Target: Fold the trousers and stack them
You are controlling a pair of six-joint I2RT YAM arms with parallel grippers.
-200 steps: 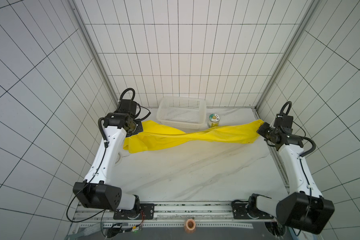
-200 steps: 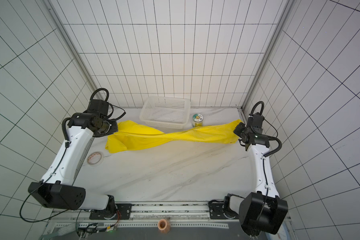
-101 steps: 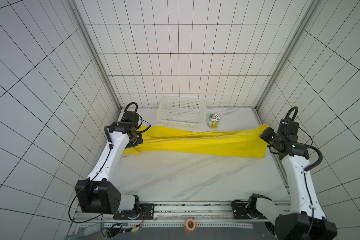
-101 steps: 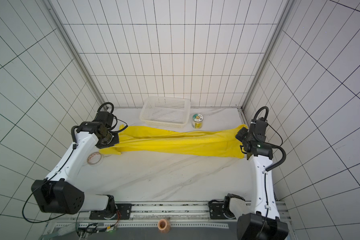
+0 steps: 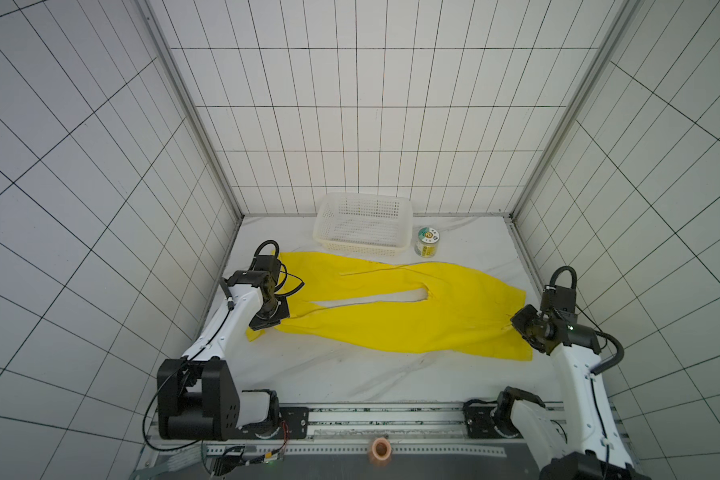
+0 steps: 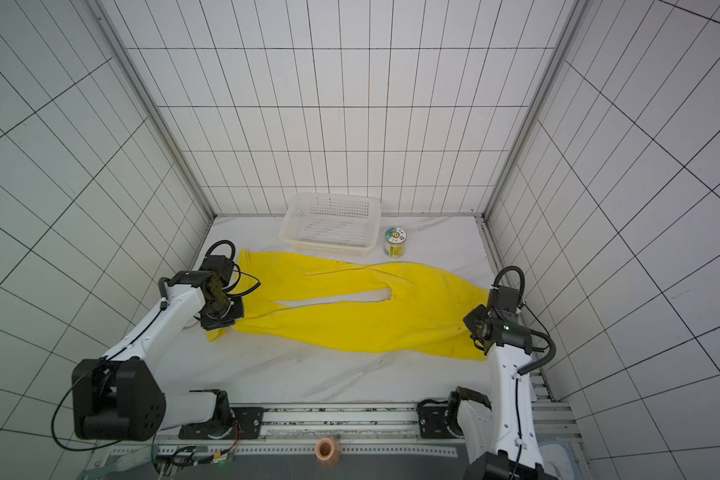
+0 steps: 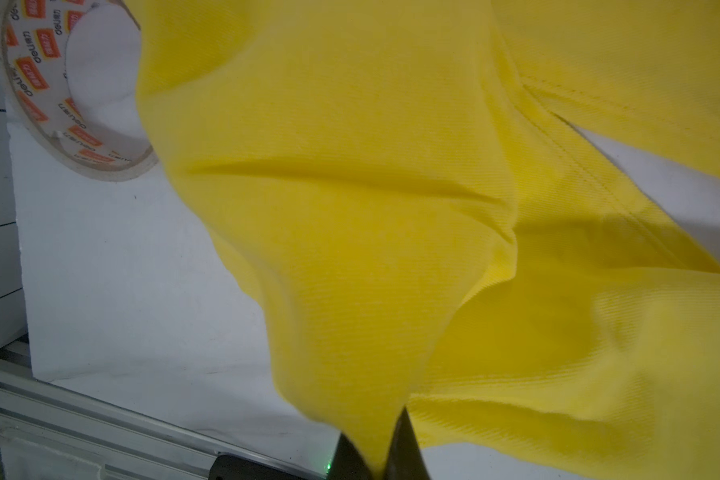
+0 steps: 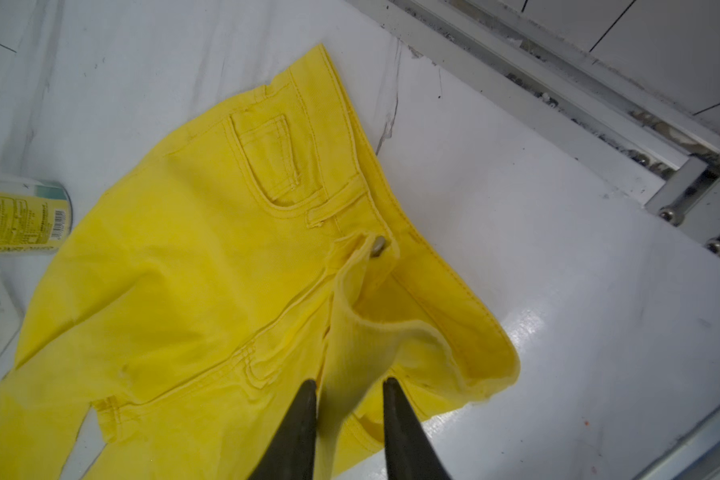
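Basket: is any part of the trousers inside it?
No, the trousers lie spread on the table in front of the basket, and no yellow cloth is inside it.

tape roll (image 7: pixel 34 79): half under trousers (image 7: pixel 350 208) | can (image 8: pixel 17 220): cut by frame edge

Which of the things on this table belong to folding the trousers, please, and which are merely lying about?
Belong to the job: yellow trousers; left gripper, pinching a leg end; right gripper, at the waistband.
Lying about: white basket; small can; tape roll.
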